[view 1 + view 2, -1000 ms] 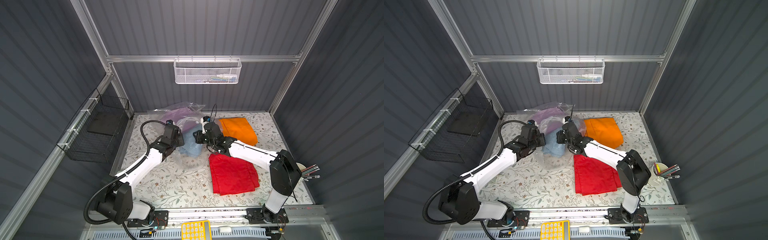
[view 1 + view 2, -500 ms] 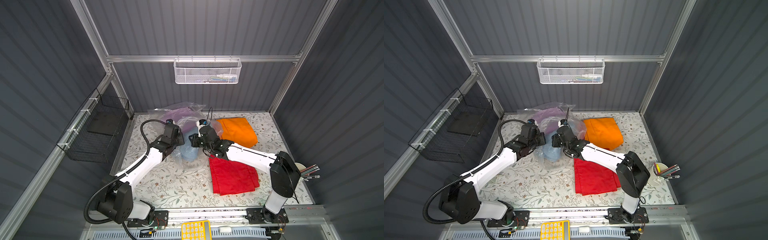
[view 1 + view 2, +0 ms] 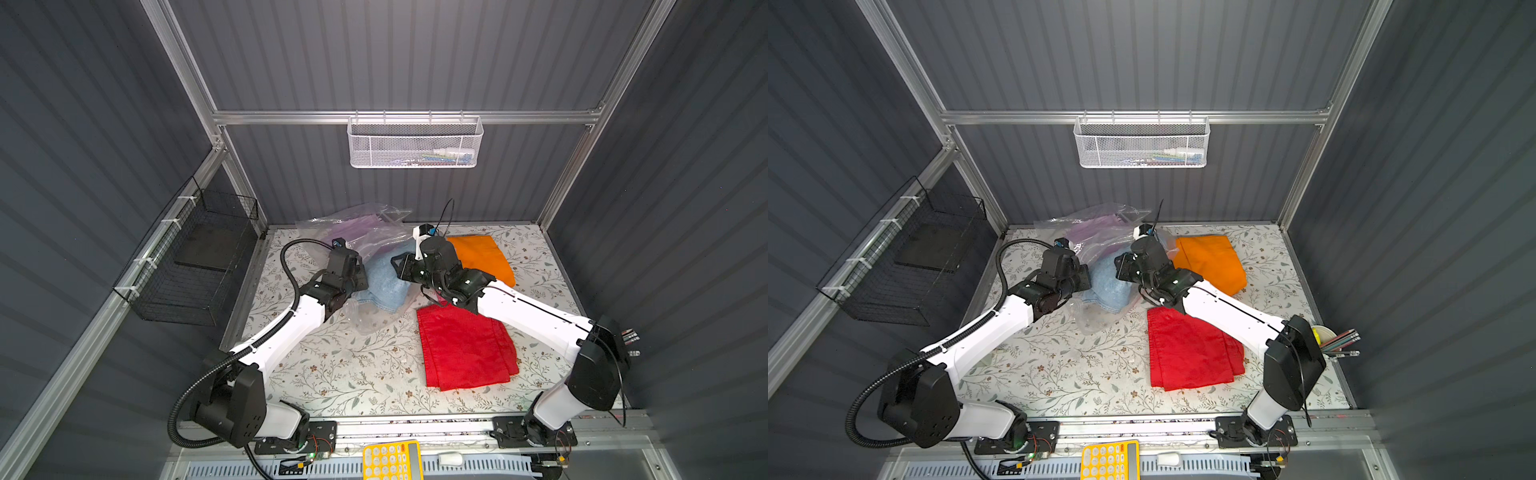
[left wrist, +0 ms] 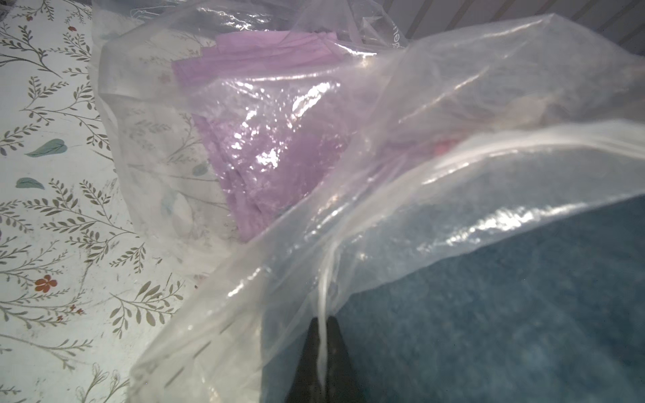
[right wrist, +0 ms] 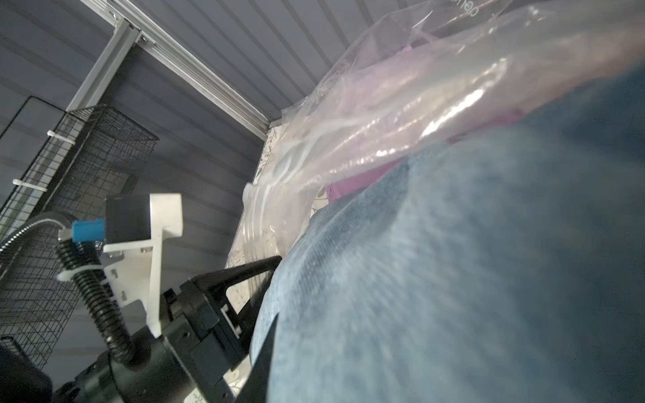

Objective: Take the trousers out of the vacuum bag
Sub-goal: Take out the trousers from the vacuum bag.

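Note:
The clear vacuum bag (image 3: 365, 226) lies crumpled at the back of the floral table, with lilac trousers (image 4: 265, 150) inside it. Light blue denim trousers (image 3: 384, 282) stick out of its mouth. In the wrist view my left gripper (image 4: 324, 324) is shut on the bag's rim (image 4: 349, 226), beside the denim (image 4: 488, 314). My right gripper (image 3: 397, 266) is shut on the denim trousers (image 5: 453, 279); only one dark finger (image 5: 263, 352) shows under the cloth. Orange trousers (image 3: 480, 257) and red trousers (image 3: 461, 349) lie flat on the table to the right, outside the bag.
A white mesh basket (image 3: 415, 143) hangs on the back wall. On the left wall hangs a black wire basket (image 3: 195, 257). A cup of pencils (image 3: 1337, 340) stands at the right edge, and a yellow calculator (image 3: 390, 459) lies below the front rail.
My right gripper has shifted a little to the right with the denim trousers. The left gripper has kept its place on the bag's rim.

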Controlling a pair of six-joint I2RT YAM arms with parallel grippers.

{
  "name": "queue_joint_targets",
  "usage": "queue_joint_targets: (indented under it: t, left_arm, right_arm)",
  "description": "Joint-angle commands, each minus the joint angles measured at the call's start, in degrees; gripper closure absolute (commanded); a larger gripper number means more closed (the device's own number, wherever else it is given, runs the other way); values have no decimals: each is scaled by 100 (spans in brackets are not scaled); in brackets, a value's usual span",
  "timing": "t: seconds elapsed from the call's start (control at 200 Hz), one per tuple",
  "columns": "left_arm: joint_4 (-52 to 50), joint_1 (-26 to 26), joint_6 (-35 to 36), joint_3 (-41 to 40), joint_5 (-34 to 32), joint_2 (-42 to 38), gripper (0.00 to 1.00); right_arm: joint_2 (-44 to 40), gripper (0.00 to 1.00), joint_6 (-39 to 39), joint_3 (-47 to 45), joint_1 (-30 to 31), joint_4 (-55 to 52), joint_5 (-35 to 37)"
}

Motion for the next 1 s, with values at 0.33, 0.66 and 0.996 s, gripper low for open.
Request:
queue_joint_targets:
  t: [0.33,0.66,0.996]
  left_arm:
    - [14,-25,120,13,-40,-31,100]
    - [33,-25,134,-97,-48,-193,100]
    - [43,-20,170,-107,-80,-237,100]
  right_arm:
    - [88,96,-130,1221,330,440,111]
    - [400,96,-245,1679,-17,203,109]
    - [1075,96,-216,2413,-18,-75,50]
